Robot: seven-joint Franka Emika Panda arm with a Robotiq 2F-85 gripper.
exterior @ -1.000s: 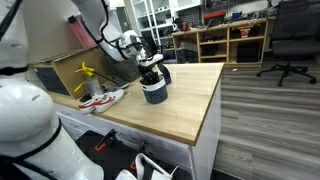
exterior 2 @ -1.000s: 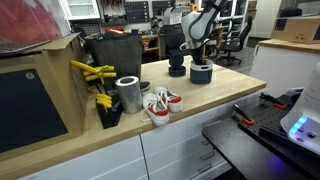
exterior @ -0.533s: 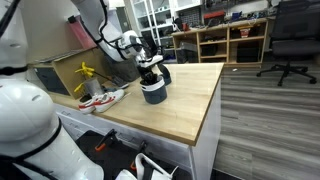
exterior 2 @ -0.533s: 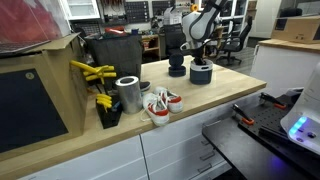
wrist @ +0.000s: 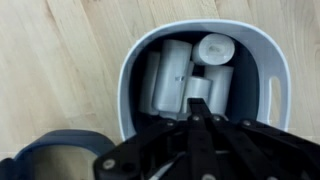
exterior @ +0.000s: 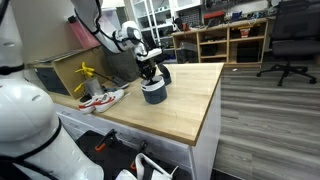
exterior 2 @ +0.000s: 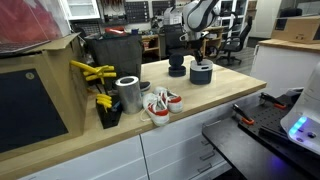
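Note:
My gripper (wrist: 193, 108) hangs just above a round bin (wrist: 270, 80) with a pale rim and dark inside. Its fingers are pressed together and nothing shows between them. Several white cylinders (wrist: 170, 75) lie in the bin. In both exterior views the gripper (exterior: 150, 70) (exterior 2: 198, 53) is a little above the bin (exterior: 154, 93) (exterior 2: 201, 73) on the wooden table (exterior: 190, 105). A second dark round container (exterior 2: 177, 67) (wrist: 45, 155) stands close beside the bin.
A pair of red and white shoes (exterior 2: 160, 103), a metal can (exterior 2: 128, 94) and yellow tools (exterior 2: 92, 72) sit at the table's other end. A cardboard box (exterior 2: 40, 90) stands there too. An office chair (exterior: 290, 40) and shelves (exterior: 225, 40) are beyond the table.
The arm has lifted, so the gripper has risen from inside the bin to just above it. The bin and the other objects have not moved.

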